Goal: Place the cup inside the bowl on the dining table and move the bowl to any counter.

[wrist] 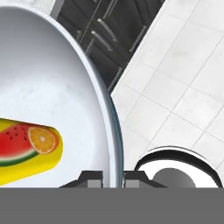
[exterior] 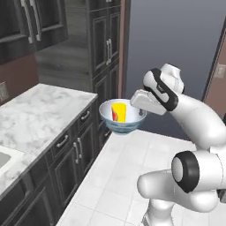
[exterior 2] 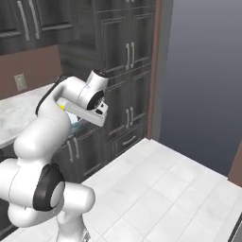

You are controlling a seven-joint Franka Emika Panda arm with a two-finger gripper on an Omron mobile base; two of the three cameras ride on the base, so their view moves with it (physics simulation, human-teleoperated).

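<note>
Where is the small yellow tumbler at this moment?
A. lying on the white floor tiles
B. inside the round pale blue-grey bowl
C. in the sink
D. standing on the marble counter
B: the small yellow tumbler sits inside the round pale blue-grey bowl, which the gripper holds by its rim above the floor.

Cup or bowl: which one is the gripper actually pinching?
The bowl: the gripper clamps its rim. The yellow cup merely sits loose inside it.
</note>
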